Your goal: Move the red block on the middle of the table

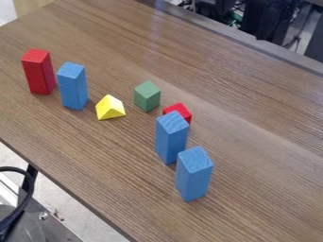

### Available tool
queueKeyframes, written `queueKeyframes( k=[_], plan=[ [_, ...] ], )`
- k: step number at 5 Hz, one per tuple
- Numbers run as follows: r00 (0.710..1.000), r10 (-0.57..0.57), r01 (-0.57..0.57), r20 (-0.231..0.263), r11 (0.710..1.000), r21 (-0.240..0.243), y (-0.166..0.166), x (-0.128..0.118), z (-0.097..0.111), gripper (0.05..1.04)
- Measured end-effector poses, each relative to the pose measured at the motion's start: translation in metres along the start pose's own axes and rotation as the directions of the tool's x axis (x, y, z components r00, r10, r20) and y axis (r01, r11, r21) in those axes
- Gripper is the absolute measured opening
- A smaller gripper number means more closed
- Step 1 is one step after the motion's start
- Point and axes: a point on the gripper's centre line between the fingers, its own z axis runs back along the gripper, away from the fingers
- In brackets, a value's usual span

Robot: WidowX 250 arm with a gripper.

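Two red blocks stand on the brown wooden table. The tall red block is upright at the far left, beside a tall blue block. The smaller red block is near the middle of the view, partly hidden behind another tall blue block, so its lower part cannot be seen.
Tall blue blocks stand upright at the left, near the centre and lower right of centre. A yellow triangular block and a green block lie between them. The table's near edge runs diagonally across the lower left.
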Motion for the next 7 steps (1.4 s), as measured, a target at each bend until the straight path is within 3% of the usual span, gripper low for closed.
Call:
queueKeyframes(
  k=[1, 2, 3, 4, 5, 6, 7],
  plan=[
    [0.999, -0.001, 0.001, -0.033, 1.000, -0.002, -0.001, -0.005, -0.009, 0.999],
    [0.990, 0.123, -0.121, -0.072, 0.992, 0.029, 0.033, -0.006, -0.010, 0.999],
    [0.947, 0.306, -0.300, -0.102, 0.951, 0.073, 0.089, -0.016, -0.018, 0.999],
    [0.902, 0.417, -0.407, -0.115, 0.908, 0.098, 0.135, -0.030, -0.023, 0.999],
    [0.839, 0.514, -0.495, -0.176, 0.857, 0.145, 0.181, -0.058, -0.037, 0.999],
    [0.819, 0.526, -0.494, -0.229, 0.849, 0.185, 0.224, -0.089, -0.054, 0.999],
    [0.799, 0.538, -0.495, -0.269, 0.842, 0.213, 0.263, -0.115, -0.059, 0.999]
  ],
)
